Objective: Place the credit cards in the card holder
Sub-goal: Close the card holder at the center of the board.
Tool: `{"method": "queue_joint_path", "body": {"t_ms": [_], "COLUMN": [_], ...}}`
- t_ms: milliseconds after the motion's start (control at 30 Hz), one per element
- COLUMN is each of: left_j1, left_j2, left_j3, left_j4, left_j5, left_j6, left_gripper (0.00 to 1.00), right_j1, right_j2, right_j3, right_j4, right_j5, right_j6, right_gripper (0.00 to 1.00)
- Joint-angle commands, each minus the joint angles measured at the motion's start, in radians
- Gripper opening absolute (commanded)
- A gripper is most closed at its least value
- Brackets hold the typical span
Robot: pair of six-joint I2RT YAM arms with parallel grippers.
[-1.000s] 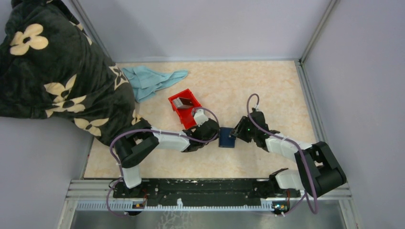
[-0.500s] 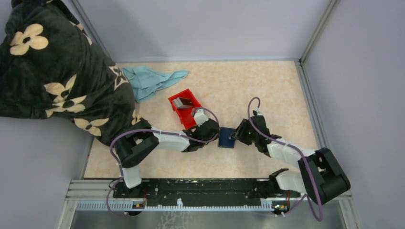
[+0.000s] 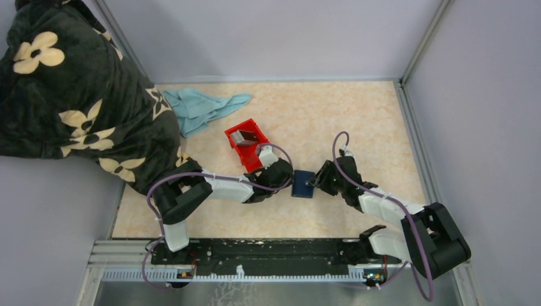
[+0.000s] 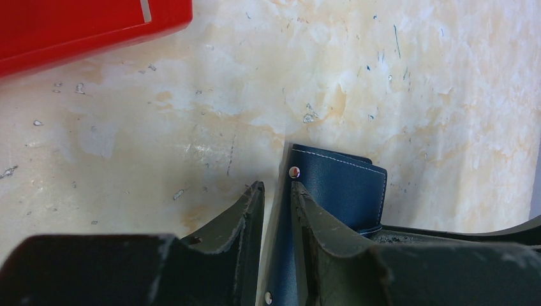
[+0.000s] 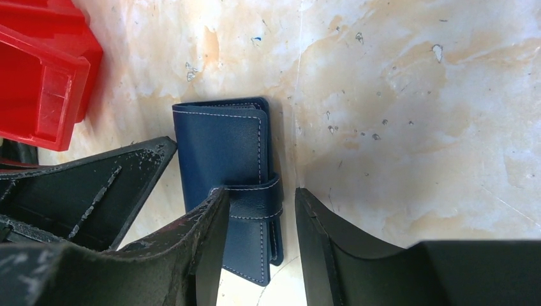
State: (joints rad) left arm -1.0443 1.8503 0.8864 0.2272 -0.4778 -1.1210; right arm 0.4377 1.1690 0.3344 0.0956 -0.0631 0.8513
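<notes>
the credit cards (image 3: 245,136) sit in the red bin (image 3: 255,160); just right of it my left pincer (image 4: 276,191) is part open astride the left edge of the card holder (image 5: 220,143), which lies on the table; my right pincer (image 5: 260,192) stands released, its fingers straddling the snap tab (image 5: 258,201)

The top external camera looks steeply down over the whole table (image 3: 357,115). Both wrist cameras face down, close, sharing the card holder (image 5: 220,140).
</notes>
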Motion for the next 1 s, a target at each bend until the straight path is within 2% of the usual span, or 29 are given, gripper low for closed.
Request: {"method": "queue_joint_path", "body": {"t_ms": [0,200,967], "left_j1": [0.001,0.001,0.001], "left_j2": [0.081,0.085,0.095], "left_j3": [-0.059,-0.061,-0.069], "left_j4": [-0.209,-0.202,-0.191], "left_j5": [0.066,0.069,0.075], "left_j6": [0.033,0.031,0.026], "left_gripper": [0.31,0.31,0.31], "right_j1": [0.008,0.019,0.041], "right_j2": [-0.026,-0.045,0.043], "right_j3": [-0.014,-0.012,-0.018], "right_j4": [-0.030,-0.036,0.023], "right_j5": [0.019,0.021,0.025], "right_j6": [-0.006,-0.013,-0.010], "right_gripper": [0.44,0.44,0.43]}}
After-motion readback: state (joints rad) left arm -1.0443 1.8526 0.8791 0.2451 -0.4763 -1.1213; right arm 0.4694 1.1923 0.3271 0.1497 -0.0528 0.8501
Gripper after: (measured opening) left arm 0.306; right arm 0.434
